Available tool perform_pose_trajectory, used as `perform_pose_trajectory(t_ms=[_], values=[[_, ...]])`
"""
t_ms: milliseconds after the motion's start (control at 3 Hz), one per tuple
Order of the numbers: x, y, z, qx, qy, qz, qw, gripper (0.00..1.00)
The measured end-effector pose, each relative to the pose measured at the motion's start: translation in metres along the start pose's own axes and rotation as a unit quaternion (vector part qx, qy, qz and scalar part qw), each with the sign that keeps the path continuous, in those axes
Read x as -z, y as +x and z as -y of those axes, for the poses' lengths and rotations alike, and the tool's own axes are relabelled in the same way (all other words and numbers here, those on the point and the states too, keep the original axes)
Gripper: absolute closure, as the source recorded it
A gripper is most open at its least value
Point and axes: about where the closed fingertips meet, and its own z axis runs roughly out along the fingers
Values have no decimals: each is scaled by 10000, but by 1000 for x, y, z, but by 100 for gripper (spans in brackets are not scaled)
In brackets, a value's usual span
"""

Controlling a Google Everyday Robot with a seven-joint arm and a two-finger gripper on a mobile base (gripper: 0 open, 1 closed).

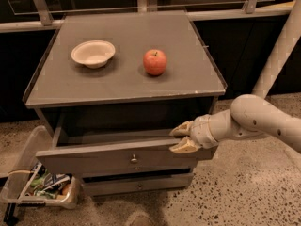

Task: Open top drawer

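The top drawer (103, 158) of a grey cabinet is pulled out a good way, with its small brass knob (134, 159) at the centre of the front and a shallow grey interior showing behind it. My gripper (180, 138) is at the right end of the drawer front's top edge, fingers (184, 146) spread, one above and one at the edge. It holds nothing that I can see. My pale arm comes in from the right.
A white bowl (93, 53) and a red apple (154, 62) sit on the cabinet top (117, 86). A lower drawer (136, 185) sits slightly out below. A clear bin (40, 187) of packets stands on the floor at the lower left. A railing runs behind.
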Motion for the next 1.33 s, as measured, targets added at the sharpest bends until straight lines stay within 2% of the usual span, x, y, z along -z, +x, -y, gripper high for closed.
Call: perform_pose_trajectory(t_ms=[333,667,1000,1333], values=[[-7,8,-12,-48,-151,-74,9998,12],[-1,19,-41,-312,-277,-101,9991,0],[1,15,-40,-312,-277,-101,9991,18],[4,15,-46,-336,-291,-111,9989,41]])
